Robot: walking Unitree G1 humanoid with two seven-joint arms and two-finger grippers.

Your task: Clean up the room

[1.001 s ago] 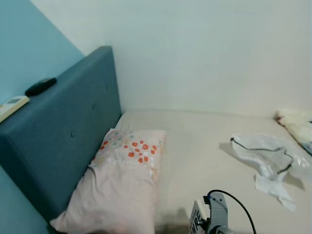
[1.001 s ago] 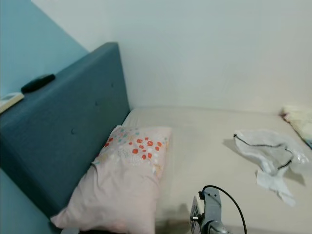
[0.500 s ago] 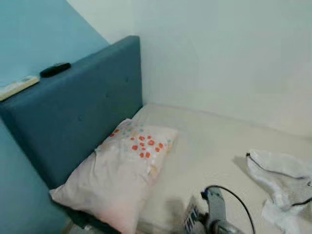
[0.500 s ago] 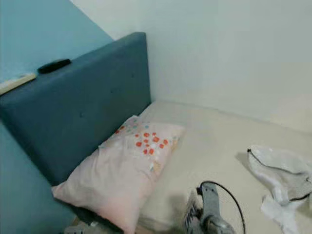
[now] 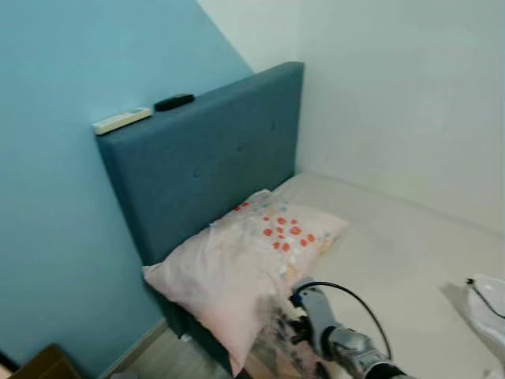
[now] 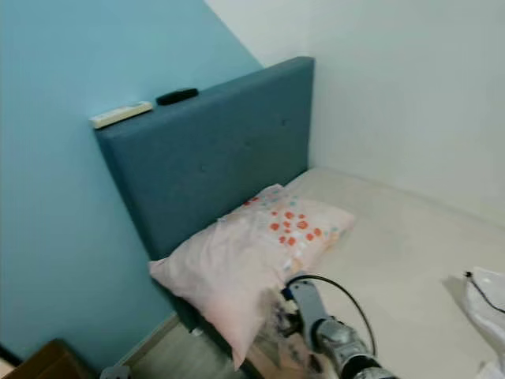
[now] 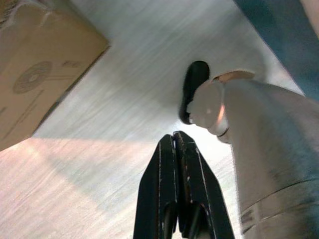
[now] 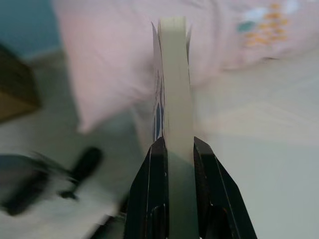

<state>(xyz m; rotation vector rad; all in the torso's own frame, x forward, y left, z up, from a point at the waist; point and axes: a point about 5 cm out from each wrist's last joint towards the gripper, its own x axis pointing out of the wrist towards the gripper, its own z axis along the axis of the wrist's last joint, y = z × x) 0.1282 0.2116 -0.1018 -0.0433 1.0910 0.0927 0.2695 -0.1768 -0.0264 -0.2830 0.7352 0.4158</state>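
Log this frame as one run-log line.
right gripper: shut on thin cream book | left gripper: shut, idle over floor | ahead: pink floral pillow, blue padded headboard

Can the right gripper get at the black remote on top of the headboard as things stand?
Probably not. The right gripper is shut on a thin book, low near the pillow, while the black remote lies up on the headboard beside a white remote.
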